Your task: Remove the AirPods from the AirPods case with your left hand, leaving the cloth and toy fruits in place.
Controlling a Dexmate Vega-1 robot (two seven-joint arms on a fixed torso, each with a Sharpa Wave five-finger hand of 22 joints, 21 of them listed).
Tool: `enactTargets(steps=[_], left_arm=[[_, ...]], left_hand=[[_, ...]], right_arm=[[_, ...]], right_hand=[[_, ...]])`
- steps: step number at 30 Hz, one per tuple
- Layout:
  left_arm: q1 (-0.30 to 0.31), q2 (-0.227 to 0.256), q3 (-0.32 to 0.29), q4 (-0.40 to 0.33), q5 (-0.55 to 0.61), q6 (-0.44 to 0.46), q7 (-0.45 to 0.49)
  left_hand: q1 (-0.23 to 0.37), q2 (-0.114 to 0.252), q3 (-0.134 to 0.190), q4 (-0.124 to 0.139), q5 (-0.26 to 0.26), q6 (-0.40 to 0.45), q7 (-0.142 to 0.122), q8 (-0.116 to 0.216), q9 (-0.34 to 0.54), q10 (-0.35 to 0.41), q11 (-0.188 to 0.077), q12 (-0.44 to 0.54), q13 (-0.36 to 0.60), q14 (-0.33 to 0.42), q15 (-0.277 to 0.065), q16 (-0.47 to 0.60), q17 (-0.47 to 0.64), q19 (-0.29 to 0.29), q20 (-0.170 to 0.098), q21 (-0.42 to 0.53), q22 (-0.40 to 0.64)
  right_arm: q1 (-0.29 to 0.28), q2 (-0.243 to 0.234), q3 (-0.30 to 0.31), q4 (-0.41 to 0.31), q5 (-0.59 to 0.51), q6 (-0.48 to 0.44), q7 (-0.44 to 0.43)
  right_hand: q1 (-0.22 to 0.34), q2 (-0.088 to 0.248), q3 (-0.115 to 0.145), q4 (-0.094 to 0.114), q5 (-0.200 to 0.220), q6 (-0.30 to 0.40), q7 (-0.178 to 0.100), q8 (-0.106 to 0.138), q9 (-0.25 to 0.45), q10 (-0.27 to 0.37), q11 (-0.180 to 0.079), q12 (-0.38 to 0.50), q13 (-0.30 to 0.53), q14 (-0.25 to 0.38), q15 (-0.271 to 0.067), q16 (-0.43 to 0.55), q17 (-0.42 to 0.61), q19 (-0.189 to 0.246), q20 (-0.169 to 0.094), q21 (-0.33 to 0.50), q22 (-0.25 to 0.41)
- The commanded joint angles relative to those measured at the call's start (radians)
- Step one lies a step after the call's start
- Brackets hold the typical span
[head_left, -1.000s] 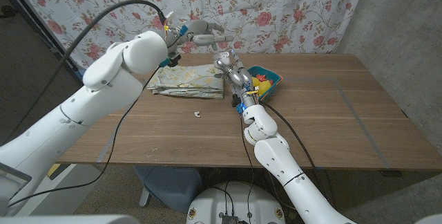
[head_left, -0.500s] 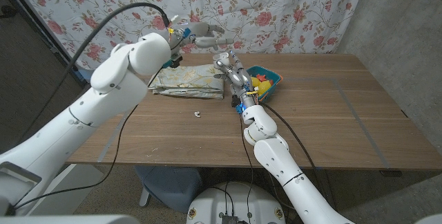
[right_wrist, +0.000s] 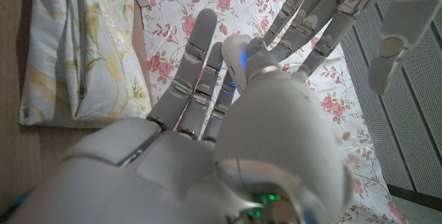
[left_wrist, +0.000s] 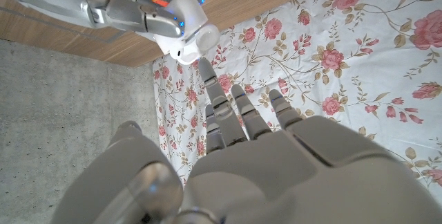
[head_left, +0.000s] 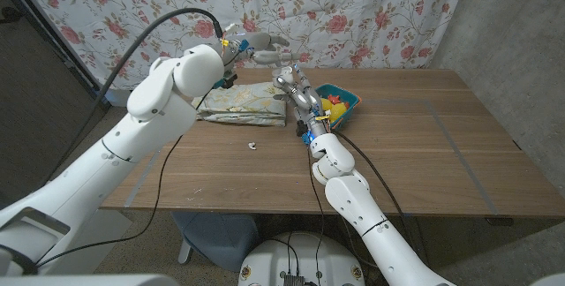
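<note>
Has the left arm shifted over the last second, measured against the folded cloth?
Yes. In the head view the left arm's big white joint has slid rightward and slightly down, closer to the cloth's left end. The cloth itself has stayed put.

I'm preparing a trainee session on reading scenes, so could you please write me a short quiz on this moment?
1. True or false: the folded cloth lies on the robot's right of the blue tray of toy fruits.
2. Where does the small white object lie? A: on the cloth. B: on bare table, nearer the robot than the cloth. C: in the tray.
3. Which hand is raised by the floral curtain, beyond the cloth?

Key: 1 false, the cloth lies on the tray's left. 2 B. 3 the left hand.
</note>
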Motion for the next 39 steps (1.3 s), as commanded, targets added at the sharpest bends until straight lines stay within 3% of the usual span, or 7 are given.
enactTargets(steps=[1, 33, 39], left_arm=[[-0.003, -0.045, -0.003, 0.032, 0.033, -0.035, -0.032], [0.019, -0.091, -0.016, 0.065, 0.059, -0.077, -0.049], [0.016, -0.092, -0.011, 0.067, 0.058, -0.091, -0.064]], left_hand=[[0.003, 0.009, 0.01, -0.004, 0.002, -0.005, -0.001, -0.002, 0.001, -0.013, 0.005, -0.007, -0.001, -0.009, 0.001, -0.004, 0.0, 0.002, 0.005, 0.001, 0.001], [0.014, 0.025, 0.027, -0.02, 0.004, -0.01, 0.0, -0.001, 0.001, -0.043, 0.007, -0.04, -0.016, -0.021, 0.004, -0.012, -0.009, 0.003, 0.008, 0.001, 0.001], [0.052, 0.048, 0.055, -0.046, 0.015, -0.014, -0.002, 0.0, 0.001, -0.057, 0.016, -0.053, -0.021, -0.023, 0.007, -0.014, -0.014, 0.005, 0.011, 0.001, 0.001]], right_arm=[[0.013, 0.008, 0.006, 0.018, 0.008, 0.0, 0.017], [0.013, 0.004, 0.006, 0.009, 0.005, -0.007, 0.031], [0.012, 0.003, 0.004, 0.006, 0.005, -0.01, 0.033]], right_hand=[[0.007, 0.0, 0.0, 0.001, 0.003, -0.004, -0.003, 0.004, 0.004, 0.098, -0.092, 0.005, 0.004, 0.079, -0.185, -0.004, 0.002, -0.14, -0.124, 0.005, 0.001], [0.005, 0.001, 0.0, 0.002, 0.004, -0.001, -0.002, 0.005, 0.004, 0.099, -0.092, 0.004, 0.003, 0.081, -0.185, -0.007, 0.002, -0.147, -0.123, 0.016, 0.001], [0.005, 0.0, 0.0, 0.001, 0.005, 0.0, -0.002, 0.006, 0.004, 0.101, -0.09, 0.005, 0.004, 0.081, -0.185, -0.007, 0.002, -0.148, -0.123, 0.018, 0.001]])
